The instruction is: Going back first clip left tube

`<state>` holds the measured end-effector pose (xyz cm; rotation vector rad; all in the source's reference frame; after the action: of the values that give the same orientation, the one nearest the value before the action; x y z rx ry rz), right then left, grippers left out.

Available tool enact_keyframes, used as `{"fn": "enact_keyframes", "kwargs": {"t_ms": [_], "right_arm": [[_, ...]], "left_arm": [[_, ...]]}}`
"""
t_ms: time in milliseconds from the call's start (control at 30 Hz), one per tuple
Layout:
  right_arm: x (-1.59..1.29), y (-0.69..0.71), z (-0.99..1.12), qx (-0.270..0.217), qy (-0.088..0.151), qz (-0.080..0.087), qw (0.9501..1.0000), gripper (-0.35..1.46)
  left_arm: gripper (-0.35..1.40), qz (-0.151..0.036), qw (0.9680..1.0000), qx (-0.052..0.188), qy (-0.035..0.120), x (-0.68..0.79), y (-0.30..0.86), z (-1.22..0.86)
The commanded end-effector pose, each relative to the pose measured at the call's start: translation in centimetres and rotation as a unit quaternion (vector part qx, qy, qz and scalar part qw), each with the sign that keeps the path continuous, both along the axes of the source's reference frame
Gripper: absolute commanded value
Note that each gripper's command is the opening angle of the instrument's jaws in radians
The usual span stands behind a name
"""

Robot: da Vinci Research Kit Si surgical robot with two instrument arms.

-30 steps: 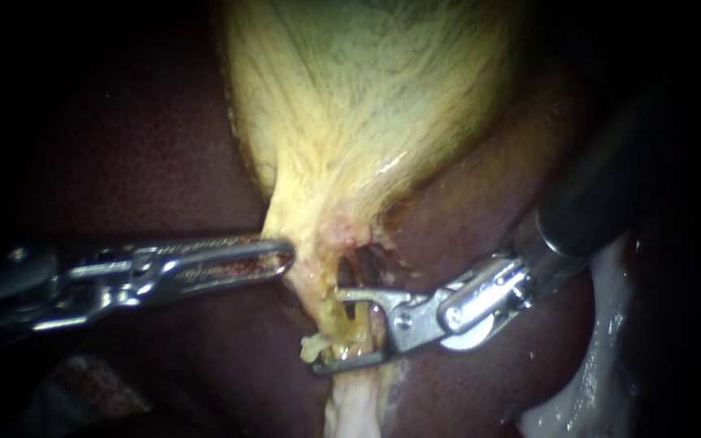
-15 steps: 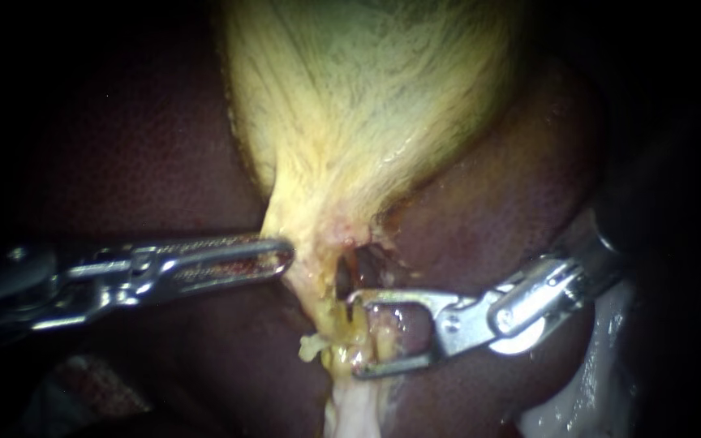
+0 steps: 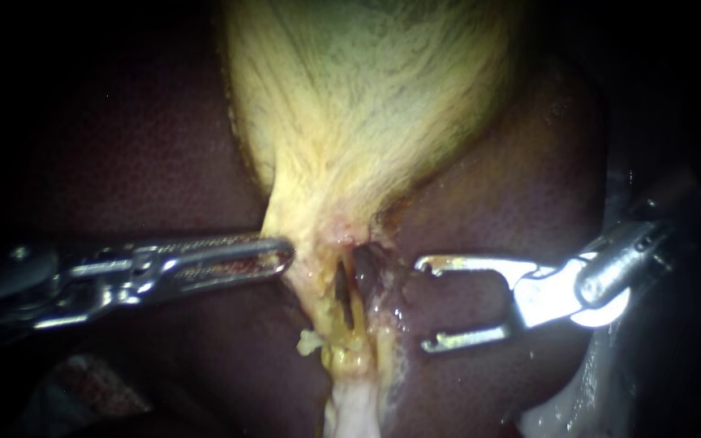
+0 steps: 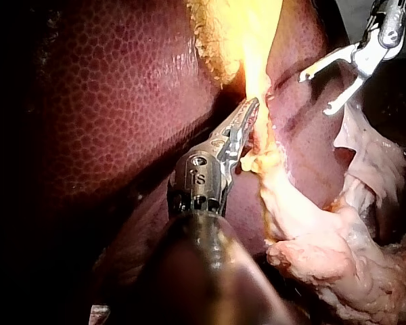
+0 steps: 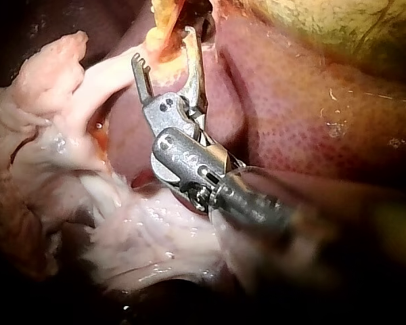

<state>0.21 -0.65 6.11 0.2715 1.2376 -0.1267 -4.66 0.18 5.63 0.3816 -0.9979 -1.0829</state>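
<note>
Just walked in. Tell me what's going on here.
My left instrument has its jaws shut on the neck of the pale yellow, tapering gallbladder, which lies on the dark red liver. My right instrument hangs with jaws wide open beside the thin yellowish tubes below that neck, touching neither. I can make out no clip on them.

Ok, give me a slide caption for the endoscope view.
Right instrument, jaws open, beside the tubes below the gallbladder; left instrument at its neck.
</note>
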Motion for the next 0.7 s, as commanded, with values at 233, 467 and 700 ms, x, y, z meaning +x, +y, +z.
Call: {"fn": "enact_keyframes", "kwargs": {"t_ms": [233, 467, 700], "right_arm": [[-0.02, 0.06, -0.13, -0.008, -0.007, 0.011, 0.9999, 0.6], [-0.03, 0.04, -0.12, -0.011, -0.013, 0.02, 0.9996, 0.6], [-0.03, 0.04, -0.12, -0.011, -0.013, 0.02, 0.9996, 0.6]], "left_arm": [[-0.05, 0.0, 1.0, -0.001, 0.0, -0.03, 0.01, 0.07], [-0.05, 0.001, 1.0, -0.003, 0.0, -0.2, 0.02, 0.27], [-0.05, 0.004, 1.0, -0.007, -0.001, -0.32, 0.11, 0.56]]}}
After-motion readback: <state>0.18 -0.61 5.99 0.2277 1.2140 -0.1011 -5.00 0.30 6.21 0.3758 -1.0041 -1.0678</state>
